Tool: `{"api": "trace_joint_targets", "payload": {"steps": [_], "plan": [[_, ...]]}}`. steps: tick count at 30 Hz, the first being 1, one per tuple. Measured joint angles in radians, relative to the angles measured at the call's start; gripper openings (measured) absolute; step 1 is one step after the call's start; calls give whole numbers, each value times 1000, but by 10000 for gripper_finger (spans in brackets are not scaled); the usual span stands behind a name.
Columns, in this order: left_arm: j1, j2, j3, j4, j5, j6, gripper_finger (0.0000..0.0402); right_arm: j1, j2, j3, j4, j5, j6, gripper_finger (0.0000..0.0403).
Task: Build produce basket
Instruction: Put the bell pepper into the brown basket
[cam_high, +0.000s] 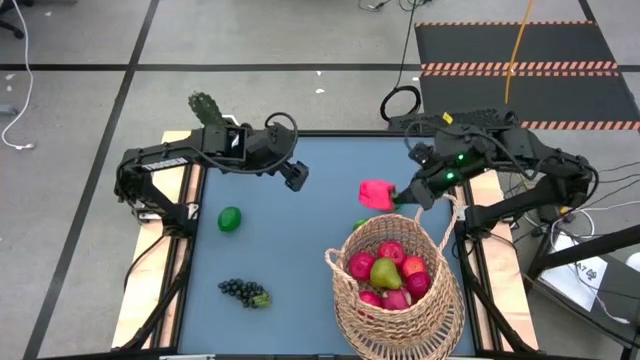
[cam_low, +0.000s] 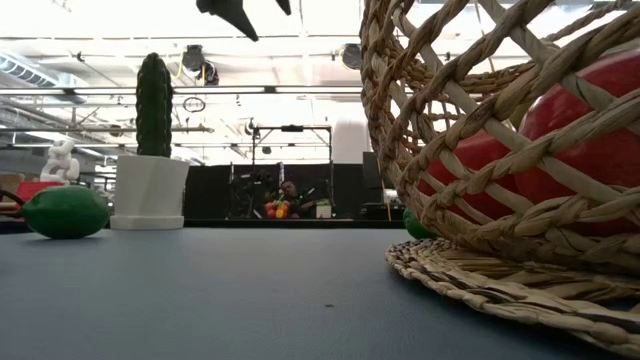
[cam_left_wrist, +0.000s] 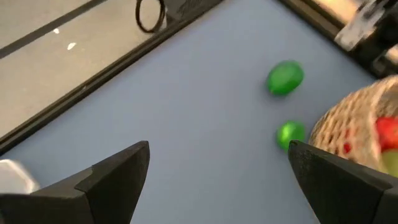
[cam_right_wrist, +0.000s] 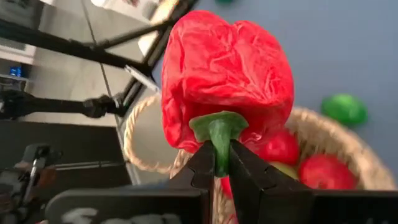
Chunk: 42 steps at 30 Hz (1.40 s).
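The tan wicker basket (cam_high: 392, 290) stands on the blue table near its front edge, with red apples and a yellow-green pear (cam_high: 385, 272) inside. My right gripper (cam_high: 398, 197) is shut on a red pepper (cam_high: 374, 193), just beyond the basket's far rim. My left gripper (cam_high: 296, 178) hovers open over the far middle of the table, nothing between its fingers (cam_left_wrist: 118, 174). A green lime (cam_high: 230, 218) and a dark grape bunch (cam_high: 245, 292) lie on the table's left half. A second lime (cam_left_wrist: 291, 134) lies against the basket's far side, a third (cam_left_wrist: 285, 78) beyond it. My right gripper pinches the pepper's green stem (cam_right_wrist: 219, 134) between its two fingertips. The fingers come from the table's right side, slanting down. The pepper juts out past the fingertips, stem end toward the gripper, lifted clear of table and basket.
A green cactus in a white pot (cam_low: 150, 185) stands at the table's far left corner. A black cable loop (cam_high: 400, 102) lies on the floor beyond the far edge. Open blue table lies between the lime, the grapes and the basket.
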Motion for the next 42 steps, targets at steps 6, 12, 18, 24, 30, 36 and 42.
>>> {"api": "trace_joint_targets", "payload": {"steps": [6,12,18,24,30,36,42], "plan": [[41,0,0,-63,73,100,383,79,70,65,-125,0,181,23],[87,0,0,-63,129,173,383,148,108,77,-147,3,434,23],[120,0,0,-63,175,253,383,208,143,77,-244,-43,616,23],[136,0,0,-62,184,326,383,250,195,77,-302,-105,706,23],[140,0,0,-62,222,384,383,247,249,77,-351,-103,720,23],[140,0,0,-62,243,409,383,244,288,74,-432,-102,704,23],[140,0,0,-64,243,429,383,244,288,-3,-401,-107,705,28]]}}
